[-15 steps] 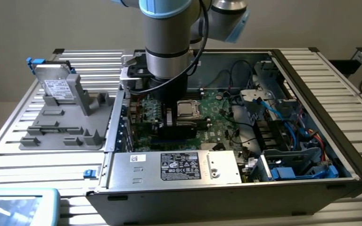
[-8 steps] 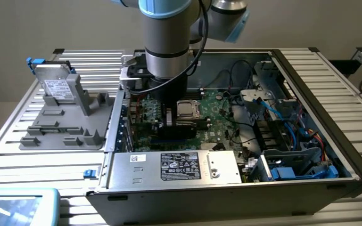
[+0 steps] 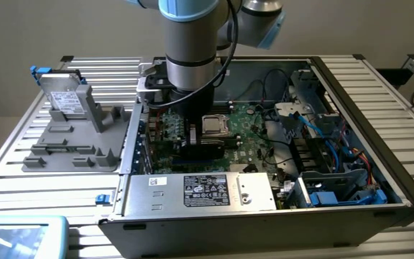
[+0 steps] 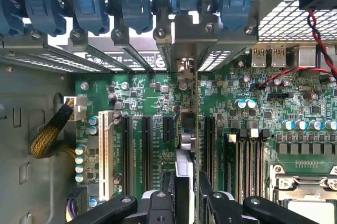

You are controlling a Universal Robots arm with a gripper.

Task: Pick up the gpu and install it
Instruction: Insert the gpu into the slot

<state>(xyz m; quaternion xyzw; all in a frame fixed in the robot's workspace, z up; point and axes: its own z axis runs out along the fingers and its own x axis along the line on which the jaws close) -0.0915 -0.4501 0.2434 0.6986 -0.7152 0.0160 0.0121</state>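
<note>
In the wrist view the gpu (image 4: 186, 163) appears edge-on, a thin upright card with its silver end bracket (image 4: 182, 69) toward the case's rear slot openings. My gripper (image 4: 185, 205) is shut on it, with black fingers (image 4: 158, 205) pressing from both sides. The card stands over the black expansion slots (image 4: 167, 129) of the big green motherboard (image 4: 142, 90); whether it is seated in a slot I cannot tell. In the exterior view my arm reaches down into the open computer case (image 3: 379, 135), and the gripper (image 3: 190, 137) is low over the motherboard (image 3: 247, 127), largely hidden by the wrist.
Blue slot latches (image 4: 89, 11) line the case's rear wall. A CPU socket (image 3: 214, 124), cables (image 3: 315, 124) and a power supply (image 3: 207, 191) crowd the case. On the exterior view's left a silver hard drive (image 3: 67, 100) stands on a grey fixture (image 3: 70, 140).
</note>
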